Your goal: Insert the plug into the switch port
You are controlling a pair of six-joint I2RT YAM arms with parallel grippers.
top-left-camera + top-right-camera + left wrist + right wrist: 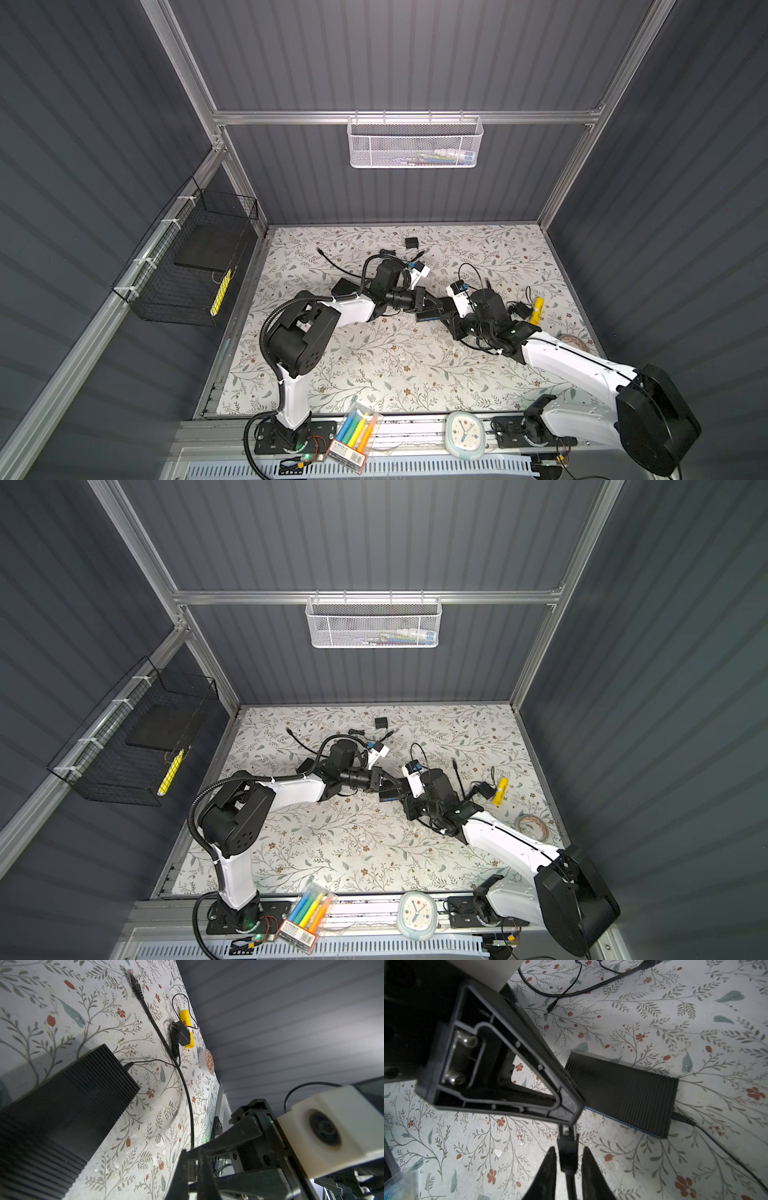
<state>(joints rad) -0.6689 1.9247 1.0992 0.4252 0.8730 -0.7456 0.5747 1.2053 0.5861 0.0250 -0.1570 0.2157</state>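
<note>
Only the right wrist view shows the plug [567, 1140]. It is off the table [695, 1022], near the blue-edged side of the switch [623, 1093] but apart from it, and in no port. The right pincer [569, 1149] stands narrow, with 1 finger either side of the plug's boot; whether it presses cannot be told. The left pincer [570, 1114], jaws together, has its tip at the plug's clear end.

The left wrist view shows a black cable [187, 1095] ending in a loose plug [130, 972] that lies on the table. Both wrist views show a thin power lead [145, 1061] entering the switch's end.

In both top views the 2 arms reach inward from the table's front corners, forearms low. Their pincers meet tip to tip over the switch and mostly hide it.
</note>
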